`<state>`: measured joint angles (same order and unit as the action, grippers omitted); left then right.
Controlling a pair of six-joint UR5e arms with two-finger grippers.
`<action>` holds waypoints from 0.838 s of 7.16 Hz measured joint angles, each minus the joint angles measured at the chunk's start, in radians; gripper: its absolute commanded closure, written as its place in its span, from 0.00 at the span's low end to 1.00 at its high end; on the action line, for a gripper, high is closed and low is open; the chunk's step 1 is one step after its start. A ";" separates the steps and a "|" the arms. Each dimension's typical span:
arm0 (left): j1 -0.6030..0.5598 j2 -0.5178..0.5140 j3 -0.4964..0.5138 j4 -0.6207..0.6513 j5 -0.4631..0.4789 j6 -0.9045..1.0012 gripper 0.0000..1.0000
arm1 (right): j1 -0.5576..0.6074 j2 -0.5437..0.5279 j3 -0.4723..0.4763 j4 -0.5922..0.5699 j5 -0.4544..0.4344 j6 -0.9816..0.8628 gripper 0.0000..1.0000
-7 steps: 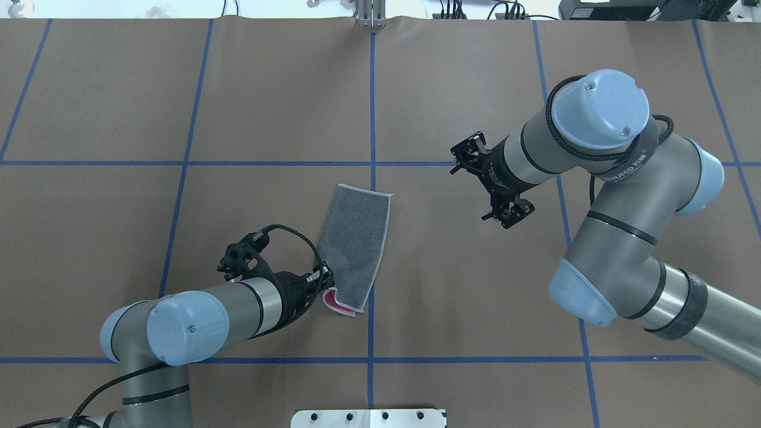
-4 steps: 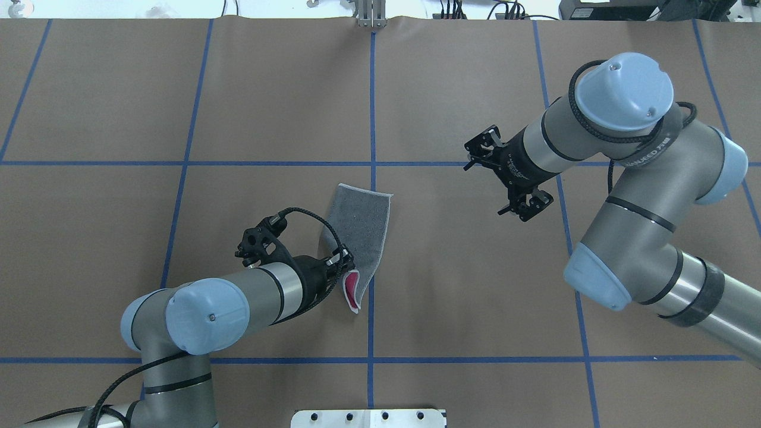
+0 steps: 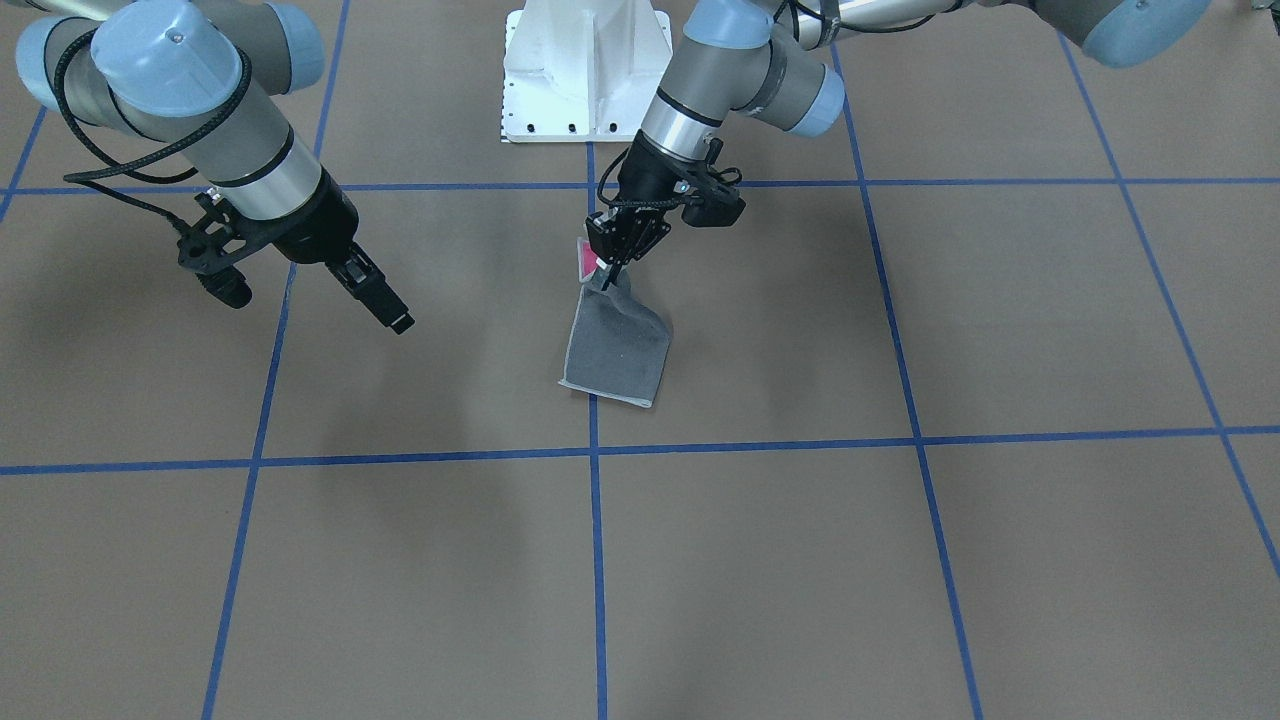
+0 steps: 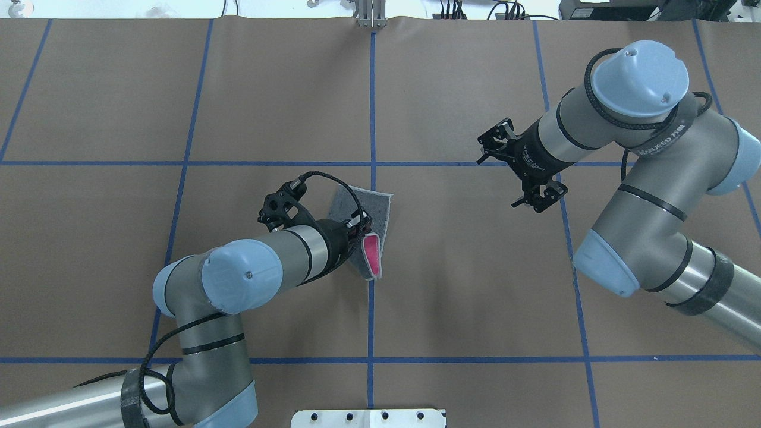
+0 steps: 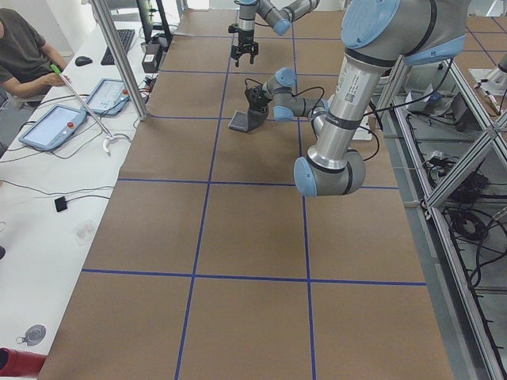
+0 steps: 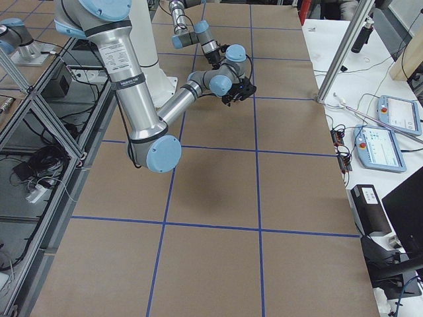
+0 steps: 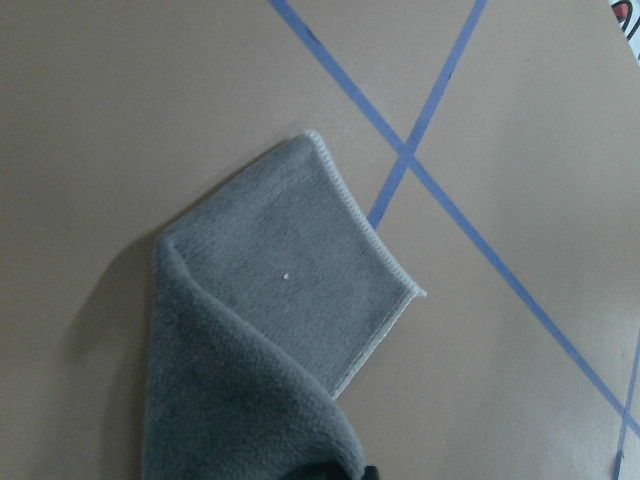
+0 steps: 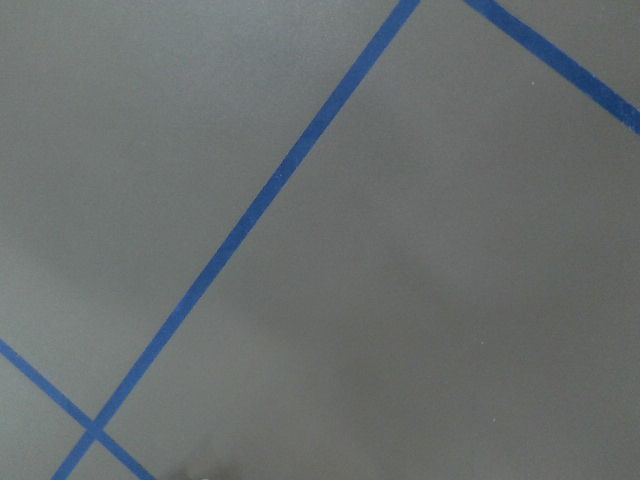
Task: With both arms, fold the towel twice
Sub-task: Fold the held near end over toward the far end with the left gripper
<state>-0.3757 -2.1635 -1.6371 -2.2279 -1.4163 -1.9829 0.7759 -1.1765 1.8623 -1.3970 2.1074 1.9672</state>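
The towel (image 4: 377, 205) is a narrow folded strip, dark grey side up, on the brown table near the centre tape line. My left gripper (image 4: 361, 228) is shut on the towel's near end and holds it lifted and curled over, showing the pink face (image 4: 371, 254). In the front view the left gripper (image 3: 608, 268) pinches the raised end above the flat towel (image 3: 620, 352). The left wrist view shows the grey towel (image 7: 290, 290) folding below. My right gripper (image 4: 535, 199) hangs open over bare table, well to the right of the towel, seen also as the right gripper (image 3: 398, 322).
Blue tape lines (image 4: 372, 107) grid the brown table cover. The white bolted pedestal (image 3: 585, 70) stands at the robot's edge. A person (image 5: 24, 55) sits at a side desk with tablets (image 5: 54, 127) beyond the table's far edge.
My left gripper has carried the towel's near end up and away from the robot, over the strip, exposing more pink. The right arm has drawn back to the right.
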 measured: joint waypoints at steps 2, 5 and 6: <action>-0.046 -0.055 0.076 -0.003 -0.003 -0.001 1.00 | 0.006 -0.003 -0.014 0.000 0.000 -0.029 0.00; -0.081 -0.118 0.166 -0.007 -0.005 -0.005 1.00 | 0.008 -0.008 -0.017 0.001 0.000 -0.036 0.00; -0.088 -0.143 0.197 -0.008 -0.005 -0.006 1.00 | 0.008 -0.009 -0.017 0.001 0.000 -0.036 0.00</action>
<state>-0.4640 -2.3067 -1.4402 -2.2357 -1.4218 -1.9889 0.7838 -1.1851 1.8455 -1.3961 2.1077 1.9314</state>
